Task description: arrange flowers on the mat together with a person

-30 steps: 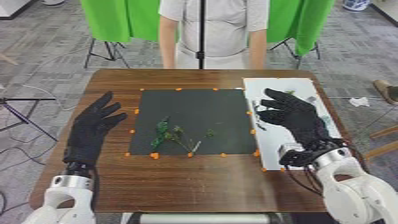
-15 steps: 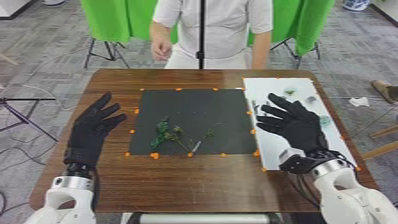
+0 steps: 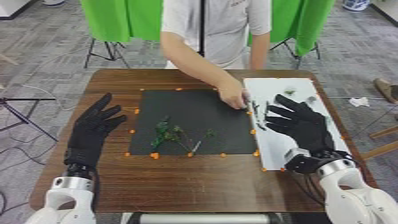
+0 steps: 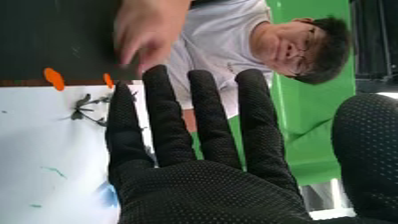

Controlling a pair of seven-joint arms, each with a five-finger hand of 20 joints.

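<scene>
Black mat (image 3: 188,106) now reached over by a person's hand (image 3: 233,96), dark sprig (image 4: 83,108) likely wanted next; left hand (image 3: 89,127), right hand (image 3: 304,126) held open.

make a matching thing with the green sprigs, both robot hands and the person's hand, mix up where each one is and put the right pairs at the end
Column one
1. green sprigs
2. robot's left hand
3. robot's right hand
4. person's hand

Column two
A. over the wooden table, left of the dark mat
B. at the far right corner area of the dark mat, beside the white sheet
C. on the near half of the dark mat
D. over the white sheet

Right pairs: 1-C, 2-A, 3-D, 4-B
</scene>
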